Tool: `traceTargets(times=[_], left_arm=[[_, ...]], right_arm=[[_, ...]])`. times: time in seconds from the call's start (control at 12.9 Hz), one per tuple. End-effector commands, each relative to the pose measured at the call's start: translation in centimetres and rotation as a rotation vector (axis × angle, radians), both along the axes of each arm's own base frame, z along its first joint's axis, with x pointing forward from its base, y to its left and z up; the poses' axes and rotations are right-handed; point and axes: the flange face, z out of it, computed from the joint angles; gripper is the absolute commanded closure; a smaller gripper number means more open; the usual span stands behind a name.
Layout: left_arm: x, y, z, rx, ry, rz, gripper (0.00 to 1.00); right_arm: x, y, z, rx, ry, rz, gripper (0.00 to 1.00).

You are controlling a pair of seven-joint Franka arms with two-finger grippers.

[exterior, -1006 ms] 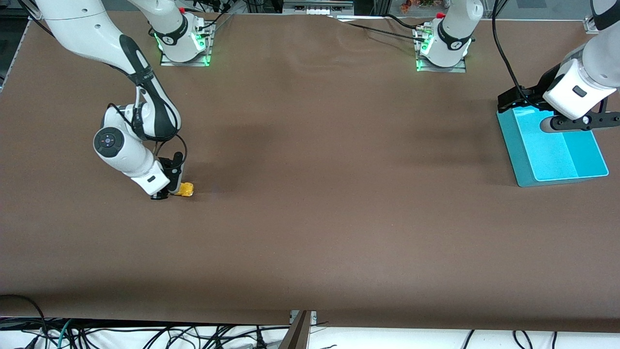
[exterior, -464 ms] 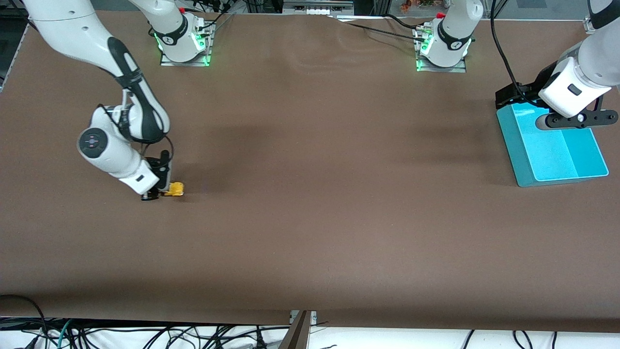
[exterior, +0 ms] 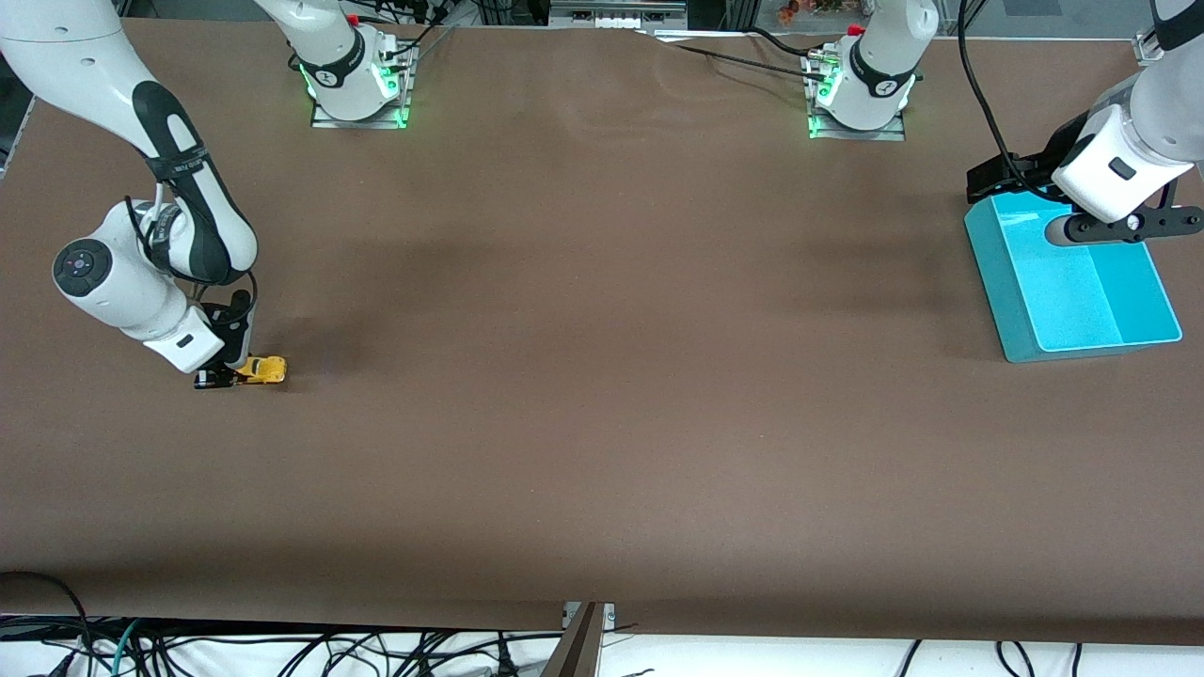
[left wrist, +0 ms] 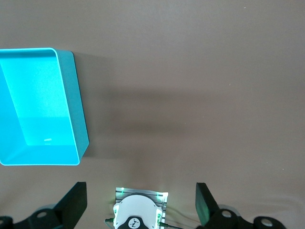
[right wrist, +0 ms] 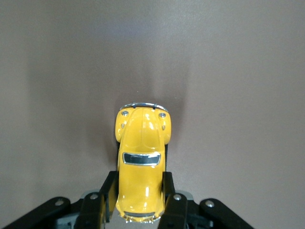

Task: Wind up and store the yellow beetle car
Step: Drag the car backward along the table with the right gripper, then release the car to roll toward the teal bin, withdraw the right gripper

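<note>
The yellow beetle car (exterior: 266, 370) sits on the brown table toward the right arm's end. My right gripper (exterior: 229, 375) is shut on the car's rear half, low at the table. In the right wrist view the car (right wrist: 142, 157) points away from the gripper (right wrist: 139, 185), with a black finger (right wrist: 109, 190) pressed on each side. The teal bin (exterior: 1011, 310) stands at the left arm's end. My left gripper (exterior: 1124, 229) is open and empty, up over the bin's edge nearest the arm bases. In the left wrist view (left wrist: 139, 202) the bin (left wrist: 76, 119) holds nothing.
The right arm's base (exterior: 357, 85) and the left arm's base (exterior: 856, 94) stand along the table edge farthest from the front camera; the left one also shows in the left wrist view (left wrist: 140, 214). Cables (exterior: 282, 649) hang below the near table edge.
My right gripper has dragged the car along the table toward the right arm's end. My left gripper has barely shifted over the bin.
</note>
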Motion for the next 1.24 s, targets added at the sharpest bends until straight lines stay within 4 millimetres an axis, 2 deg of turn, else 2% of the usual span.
traceTargets(times=[0.0,0.08,0.23,0.46,0.62,0.77,0.93,1.16], left_arm=[[-0.3,0.3,0.6,0.020,0.001,-0.007,0.00],[-0.3,0.3,0.6,0.020,0.001,-0.007,0.00],[-0.3,0.3,0.5,0.021,0.001,-0.010,0.00],[-0.3,0.3,0.5,0.021,0.001,-0.009,0.00],[-0.3,1.0,0.6,0.020,0.002,0.001,0.00],[-0.2,1.3,0.6,0.054,-0.004,-0.007,0.00],[-0.2,1.5,0.7,0.065,-0.009,-0.009,0.00],[-0.2,1.7,0.8,0.065,-0.010,-0.007,0.00]], right_arm=[[-0.6,-0.1,-5.6,0.010,0.021,0.003,0.01],[0.1,0.6,-4.8,0.014,0.007,0.006,0.00],[1.6,1.7,-1.7,0.021,-0.003,0.017,0.00],[4.2,2.3,3.1,0.028,0.041,0.019,0.00],[5.3,2.2,4.8,0.030,0.067,0.017,0.00],[5.6,2.6,5.9,0.035,0.065,-0.028,0.00],[5.6,3.3,8.3,0.044,0.050,-0.109,0.00],[5.3,5.6,14.7,0.058,0.059,-0.339,0.00]])
